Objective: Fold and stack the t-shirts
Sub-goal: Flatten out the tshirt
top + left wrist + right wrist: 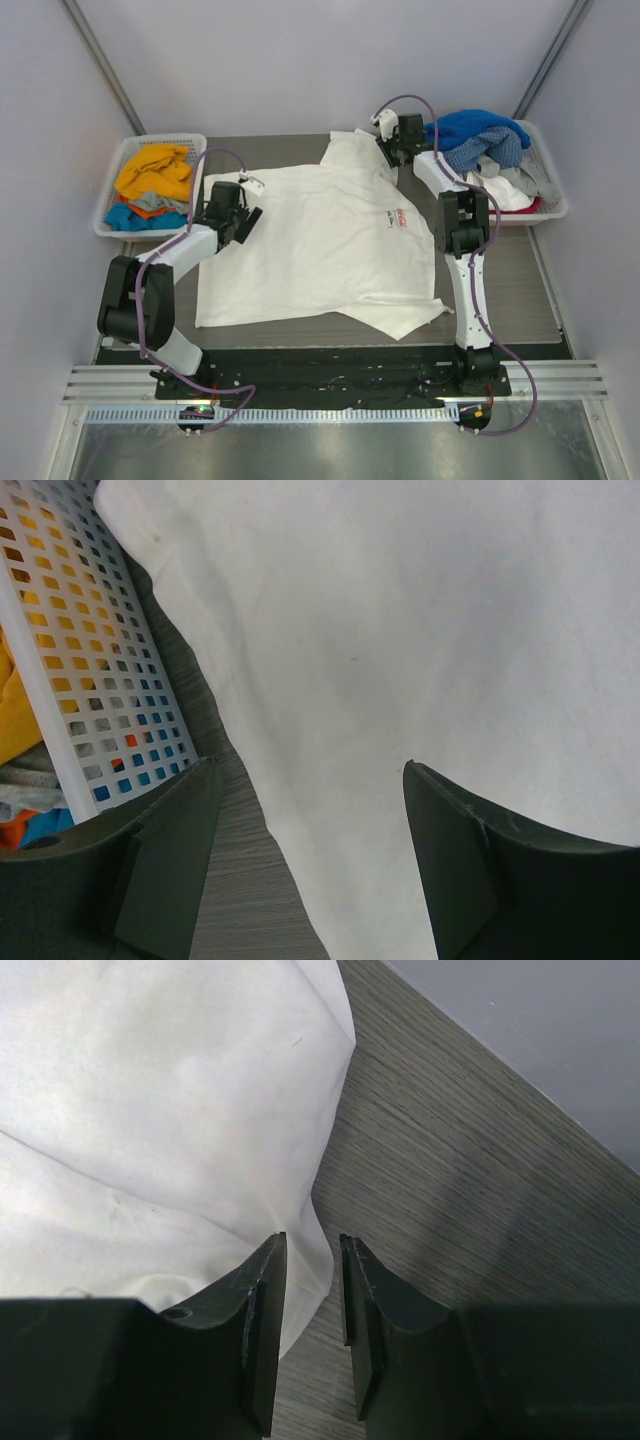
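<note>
Cloth of the large white t-shirt [320, 250] lies spread flat on the table [500, 290], its red chest logo [398, 217] facing up, and both grippers are at its edges.

The left gripper [310, 770] hangs low over one side of the shirt. Its fingers [170, 860] are spread wide, with nothing held. One finger is above bare wood just outside the shirt's edge and the other is above white fabric, so the edge runs through the gap between them. Just beyond the outer finger stands a white slatted basket [100, 680], where an orange shirt [155, 175] and a blue shirt [130, 217] lie bundled.

The right gripper [312, 1245] is down at the far sleeve. Its fingers [250, 1330] are drawn close, leaving only a narrow slot. The sleeve's rumpled edge comes right up to the fingertips and a sliver of it lies inside that slot. One finger rests over the cloth and the other over bare wood. The pads do not visibly press on the fabric.

Behind this gripper's wrist, a second basket [555, 200] holds a heap of blue and grey shirts [480, 135]
</note>
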Controlling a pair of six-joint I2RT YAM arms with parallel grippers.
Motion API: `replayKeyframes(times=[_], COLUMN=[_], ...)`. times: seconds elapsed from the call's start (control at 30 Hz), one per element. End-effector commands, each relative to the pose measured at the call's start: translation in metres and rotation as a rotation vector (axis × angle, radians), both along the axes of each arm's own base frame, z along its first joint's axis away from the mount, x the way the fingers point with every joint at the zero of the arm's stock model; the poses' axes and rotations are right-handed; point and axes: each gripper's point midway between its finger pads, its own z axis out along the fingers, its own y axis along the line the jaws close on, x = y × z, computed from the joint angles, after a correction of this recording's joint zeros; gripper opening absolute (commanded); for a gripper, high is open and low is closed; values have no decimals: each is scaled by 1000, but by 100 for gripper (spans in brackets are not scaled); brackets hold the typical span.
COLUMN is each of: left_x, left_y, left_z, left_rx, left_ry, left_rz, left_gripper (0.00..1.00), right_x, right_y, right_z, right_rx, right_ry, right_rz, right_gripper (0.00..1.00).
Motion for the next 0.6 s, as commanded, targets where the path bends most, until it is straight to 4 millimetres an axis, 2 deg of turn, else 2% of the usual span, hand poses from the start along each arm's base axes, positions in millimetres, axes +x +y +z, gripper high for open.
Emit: replayKeyframes(times=[0.0, 0.13, 0.57], left_x=[7, 7, 6], left_y=[0, 0, 2], left_z=[13, 12, 10], left_rx=[8, 10, 24], left_ry=[-58, -56, -51], left_rz=[-2, -6, -3], left_gripper=[77, 77, 77], right_x=[12, 11, 5], right_y=[4, 4, 10], right_z=[24, 24, 4], right_rx=[-1, 6, 35], right_ry=[-77, -73, -25], right_rz=[3, 0, 14], right_gripper=[35, 35, 35])
